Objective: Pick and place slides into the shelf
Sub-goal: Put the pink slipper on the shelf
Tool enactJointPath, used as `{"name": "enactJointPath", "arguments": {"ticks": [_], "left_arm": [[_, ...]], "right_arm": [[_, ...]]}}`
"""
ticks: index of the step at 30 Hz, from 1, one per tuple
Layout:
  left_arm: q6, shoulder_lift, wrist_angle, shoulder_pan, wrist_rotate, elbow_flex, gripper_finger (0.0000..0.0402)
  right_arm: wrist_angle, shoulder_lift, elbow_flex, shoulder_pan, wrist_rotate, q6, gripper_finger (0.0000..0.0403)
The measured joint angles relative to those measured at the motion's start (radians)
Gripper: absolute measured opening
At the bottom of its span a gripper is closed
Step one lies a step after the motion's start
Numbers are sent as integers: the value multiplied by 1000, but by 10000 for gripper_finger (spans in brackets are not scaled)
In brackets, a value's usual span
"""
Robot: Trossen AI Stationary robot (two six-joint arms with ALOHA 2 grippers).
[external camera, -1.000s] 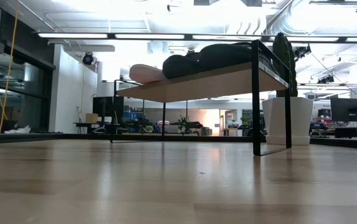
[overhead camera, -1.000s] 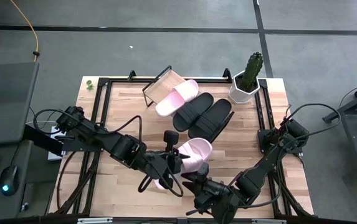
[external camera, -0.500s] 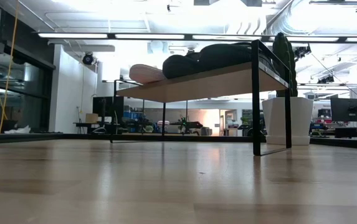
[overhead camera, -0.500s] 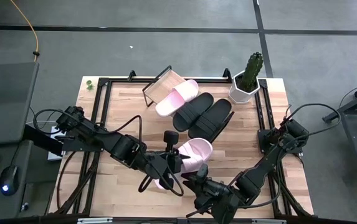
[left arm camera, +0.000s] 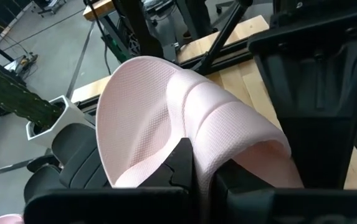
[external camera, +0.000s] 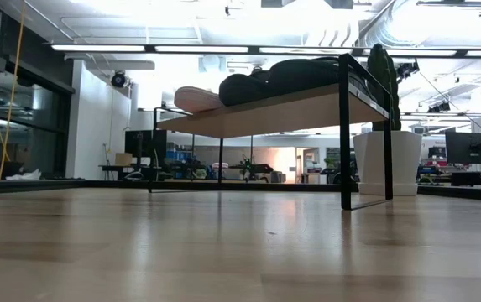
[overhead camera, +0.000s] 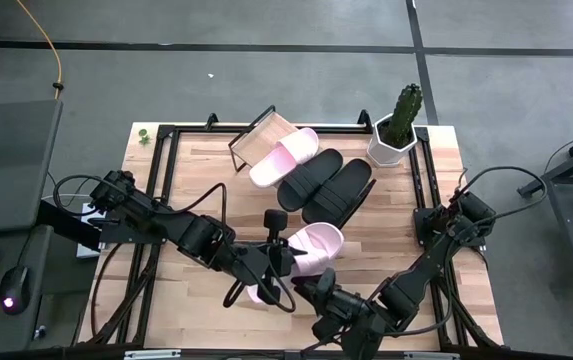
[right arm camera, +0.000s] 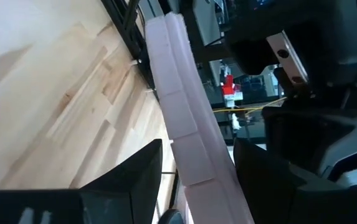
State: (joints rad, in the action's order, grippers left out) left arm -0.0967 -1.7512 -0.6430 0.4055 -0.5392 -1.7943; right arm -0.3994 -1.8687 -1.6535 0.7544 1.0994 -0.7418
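One pink slide [overhead camera: 311,245] left; three sit on the shelf [overhead camera: 259,137].
We keep left pincer [overhead camera: 284,258] clamped on its strap, right pincer [overhead camera: 311,290] spread around the sole edge, and avoid twisting.

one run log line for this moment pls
left claw: shut on light pink slide sandal | right claw: open beside its sole | slanted wooden shelf: three sandals

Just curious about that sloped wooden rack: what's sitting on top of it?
On the shelf rest one pink slide and two black slides; the board beneath them is mostly covered.
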Motion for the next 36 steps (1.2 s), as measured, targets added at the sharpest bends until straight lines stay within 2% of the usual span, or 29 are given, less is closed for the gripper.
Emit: {"name": "enactJointPath", "arguments": {"ticks": [13, 18, 26, 32, 36], "left_arm": [[0, 0, 43, -1, 53, 0, 2], [0, 0, 45, -1, 62, -1, 2], [24, 0, 43, -1, 74, -1, 2], [34, 0, 18, -1, 74, -1, 2], [53, 0, -31, 3, 59, -1, 2]], "right_arm": [[17, 0, 0, -18, 11, -51, 189], [30, 0, 0, -18, 61, -115, 189], [81, 0, 0, -19, 57, -189, 189], [95, 0, 0, -1, 108, -207, 189], [179, 0, 0, 35, 138, -254, 189]]}}
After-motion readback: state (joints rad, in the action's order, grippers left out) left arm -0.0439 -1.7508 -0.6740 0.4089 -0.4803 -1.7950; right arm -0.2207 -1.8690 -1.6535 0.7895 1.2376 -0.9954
